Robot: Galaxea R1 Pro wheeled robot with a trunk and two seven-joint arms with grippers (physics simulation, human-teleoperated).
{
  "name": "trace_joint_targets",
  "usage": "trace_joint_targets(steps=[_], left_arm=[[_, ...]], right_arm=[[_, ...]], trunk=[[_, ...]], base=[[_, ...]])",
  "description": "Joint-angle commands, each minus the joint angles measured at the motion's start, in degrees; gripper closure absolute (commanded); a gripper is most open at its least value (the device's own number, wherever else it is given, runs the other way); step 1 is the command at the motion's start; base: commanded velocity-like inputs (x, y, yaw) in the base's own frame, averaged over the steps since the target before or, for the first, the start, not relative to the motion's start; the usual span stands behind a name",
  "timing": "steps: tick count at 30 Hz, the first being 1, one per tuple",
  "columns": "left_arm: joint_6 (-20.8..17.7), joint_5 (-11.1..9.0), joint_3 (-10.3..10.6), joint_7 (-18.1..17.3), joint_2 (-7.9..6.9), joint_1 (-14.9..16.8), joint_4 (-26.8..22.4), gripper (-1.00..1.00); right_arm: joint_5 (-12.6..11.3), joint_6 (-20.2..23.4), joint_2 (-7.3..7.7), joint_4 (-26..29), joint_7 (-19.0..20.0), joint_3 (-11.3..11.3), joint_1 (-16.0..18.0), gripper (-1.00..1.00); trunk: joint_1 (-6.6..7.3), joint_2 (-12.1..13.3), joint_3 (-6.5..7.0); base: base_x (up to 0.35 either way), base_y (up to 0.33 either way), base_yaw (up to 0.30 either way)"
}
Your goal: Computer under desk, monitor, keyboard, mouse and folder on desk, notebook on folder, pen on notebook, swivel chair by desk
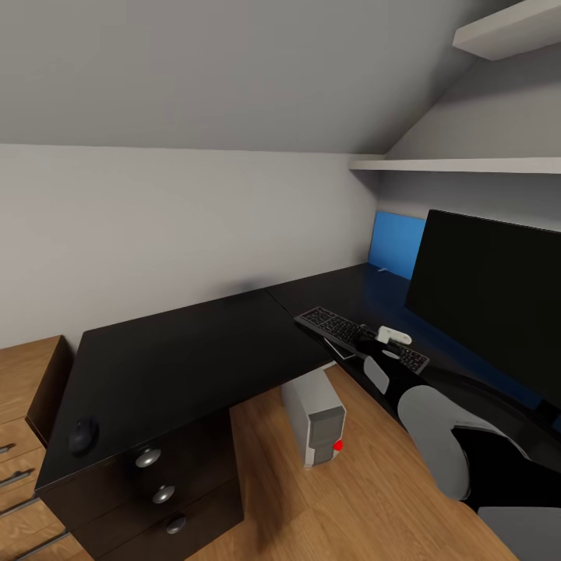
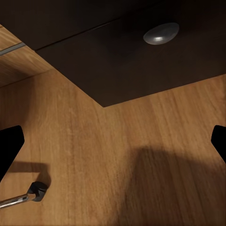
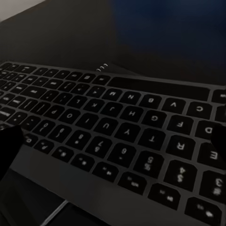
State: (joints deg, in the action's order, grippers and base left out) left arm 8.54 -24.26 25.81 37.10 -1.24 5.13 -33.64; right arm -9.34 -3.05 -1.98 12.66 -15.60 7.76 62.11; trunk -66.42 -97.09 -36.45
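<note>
**Right gripper is reaching down over the keyboard**

The long, shiny black desk (image 1: 195,351) is the landmark here. At its far left end, near the front edge above the round silver drawer knobs (image 1: 148,457), the small, round black mouse (image 1: 82,435) is sitting alone. It is well apart from everything else.

The left gripper (image 2: 113,141) is hanging low in front of the dark drawers, over the light wooden floor (image 2: 117,160). Its two dark fingers are spread wide, and nothing is between them.

Under the desk's inner corner, the small grey computer tower (image 1: 314,417) with a red light is standing on the floor.

Further right along the desk, the slim black keyboard (image 1: 360,338) is lying slanted near the front edge. Its long side is running from the corner toward the wide black monitor (image 1: 487,292). It seems to be resting on something thin and dark.

The right gripper (image 3: 113,139) is hovering just above the keys, with its fingers spread apart to either side of them. This arm is much nearer the keyboard, so I think it is the one to grab it. It should close across the short side.
</note>
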Motion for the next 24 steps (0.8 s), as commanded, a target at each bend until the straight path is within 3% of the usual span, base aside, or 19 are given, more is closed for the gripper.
trace_joint_targets(steps=[1,6,11,13,15,19,24], left_arm=[[0.33,-0.61,0.47,0.35,-0.10,0.06,-0.02,-1.00],[0.35,-0.61,0.47,0.35,-0.12,0.06,0.10,-1.00],[0.42,-0.61,0.46,0.35,-0.10,0.06,0.97,-1.00],[0.46,-0.61,0.46,0.35,-0.09,0.06,1.34,-1.00],[0.49,-0.61,0.46,0.35,-0.08,0.06,1.57,-1.00],[0.51,-0.61,0.47,0.35,-0.08,0.06,1.71,-1.00],[0.51,-0.61,0.47,0.35,-0.08,0.06,1.73,-1.00]], right_arm=[[-0.36,-0.39,-0.09,0.02,-0.04,0.17,0.04,-1.00],[1.02,-0.74,-0.91,1.73,-0.70,0.15,-0.28,-1.00],[3.37,-0.72,-2.18,8.12,-5.37,0.13,-3.64,-1.00],[4.81,-0.29,-3.12,13.86,-8.88,0.10,-6.51,-1.00],[6.18,3.11,-4.30,22.91,-11.71,0.07,-11.10,-1.00],[6.73,16.56,-5.18,39.56,-12.72,-0.01,-18.66,-1.00],[6.43,21.66,-5.43,46.85,-12.29,-0.68,-22.24,-1.00]], trunk=[[0.00,-0.03,-0.06],[0.00,-0.03,-0.06],[0.00,-0.03,-0.06],[0.00,-0.03,-0.06],[0.00,-0.03,-0.06],[0.00,-0.03,-0.06],[0.00,-0.03,-0.06]], base=[[0.000,0.000,0.000],[0.000,0.000,0.000],[0.000,0.000,0.000],[0.000,0.000,0.000],[0.000,0.000,0.000],[0.000,0.000,0.000],[0.000,0.000,0.000]])
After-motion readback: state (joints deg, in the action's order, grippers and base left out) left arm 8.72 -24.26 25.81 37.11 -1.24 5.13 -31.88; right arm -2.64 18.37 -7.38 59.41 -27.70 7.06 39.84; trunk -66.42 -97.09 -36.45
